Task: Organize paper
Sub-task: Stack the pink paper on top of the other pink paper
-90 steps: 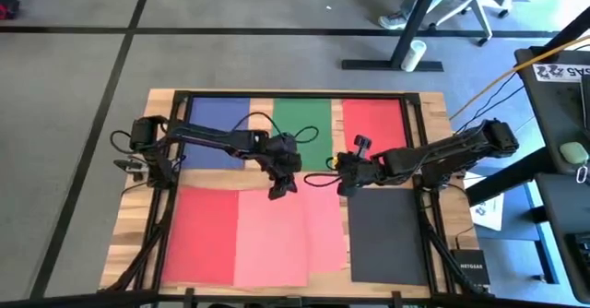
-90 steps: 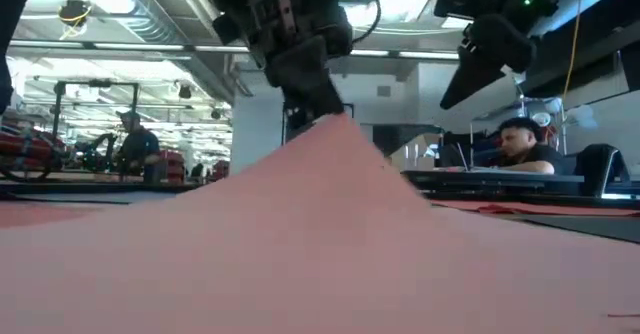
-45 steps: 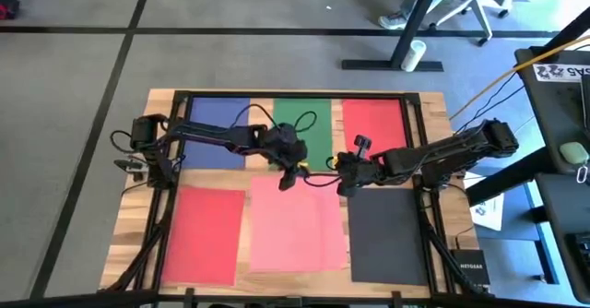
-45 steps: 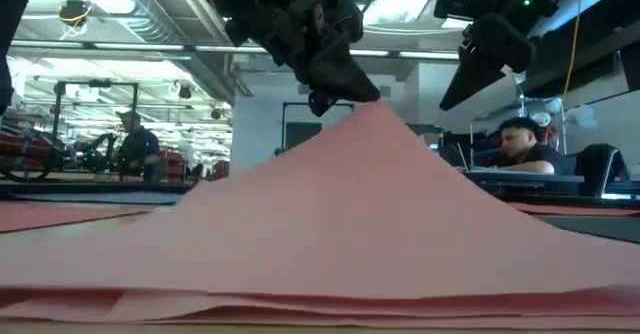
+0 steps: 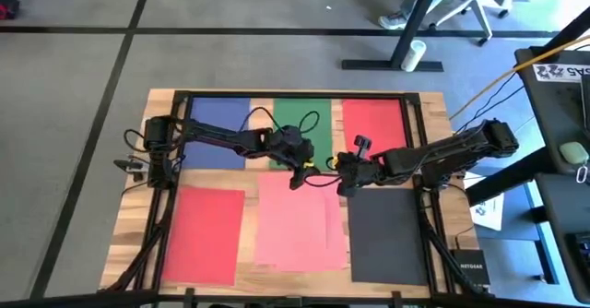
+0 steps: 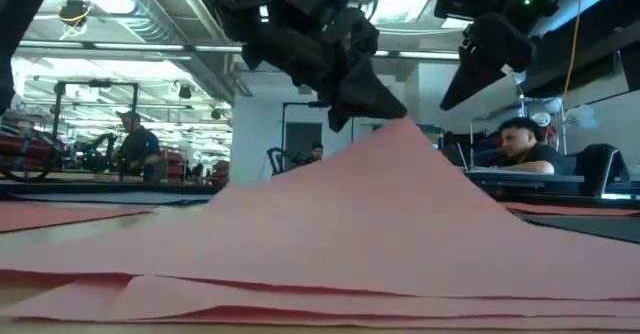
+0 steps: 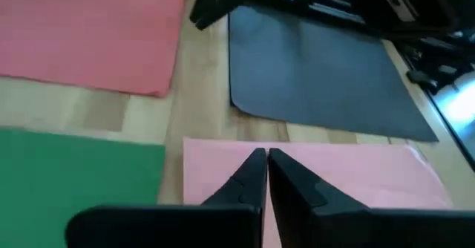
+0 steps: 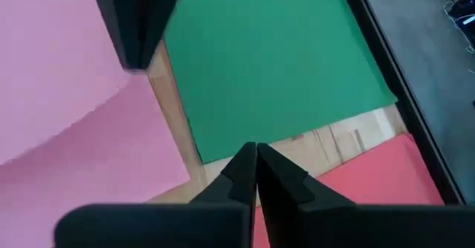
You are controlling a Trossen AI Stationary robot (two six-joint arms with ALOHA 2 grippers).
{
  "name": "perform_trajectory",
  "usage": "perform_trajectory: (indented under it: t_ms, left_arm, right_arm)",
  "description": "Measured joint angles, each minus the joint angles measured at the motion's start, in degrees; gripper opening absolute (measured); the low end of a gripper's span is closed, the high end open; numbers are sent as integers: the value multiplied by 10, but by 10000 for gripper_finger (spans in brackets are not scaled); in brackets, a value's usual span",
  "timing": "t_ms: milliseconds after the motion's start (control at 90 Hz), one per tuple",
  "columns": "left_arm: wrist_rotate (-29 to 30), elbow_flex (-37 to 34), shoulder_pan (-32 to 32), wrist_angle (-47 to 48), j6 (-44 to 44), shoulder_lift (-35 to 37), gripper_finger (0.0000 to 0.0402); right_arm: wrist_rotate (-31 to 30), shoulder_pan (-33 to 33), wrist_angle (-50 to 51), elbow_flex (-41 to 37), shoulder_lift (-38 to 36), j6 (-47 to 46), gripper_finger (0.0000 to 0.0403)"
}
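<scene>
A salmon pink paper lies at the table's near middle, between a red sheet on its left and a dark grey sheet on its right. Blue, green and red sheets lie in a row along the far side. My left gripper is shut on the pink paper's far edge. My right gripper is shut on nothing and hangs above the table, just right of the left one. My left gripper pinches the pink paper's far edge between its two fingers, slanting down from the table's far left. That edge is raised into a peak. The rest slopes down onto the table, where several pink layers show; how many are pinched I cannot tell.
A black frame runs round the wooden tabletop. Bare wood shows between the green and far red sheets under my right gripper. Beyond the table's right edge stand a desk and cables.
My left gripper has gone toward the table's right edge and a little toward the far edge, still shut on the pink paper. The paper has slid right with it, off the near red sheet and up to the dark grey sheet, its far edge still raised.
</scene>
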State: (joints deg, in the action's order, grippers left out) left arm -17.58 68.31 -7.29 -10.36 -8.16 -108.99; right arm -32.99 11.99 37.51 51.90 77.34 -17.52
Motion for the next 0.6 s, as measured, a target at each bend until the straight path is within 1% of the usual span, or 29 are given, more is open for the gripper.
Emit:
perform_trajectory:
  t_ms: [156,433,600]
  left_arm:
    - [15,0,0,-38,-9,-16,0]
    - [19,0,4,-92,-34,-44,0]
    - [44,0,13,-111,-1,-44,0]
  right_arm:
    - [0,0,1,0,0,0,0]
    - [2,0,0,0,0,0,0]
    - [6,0,1,0,0,0,0]
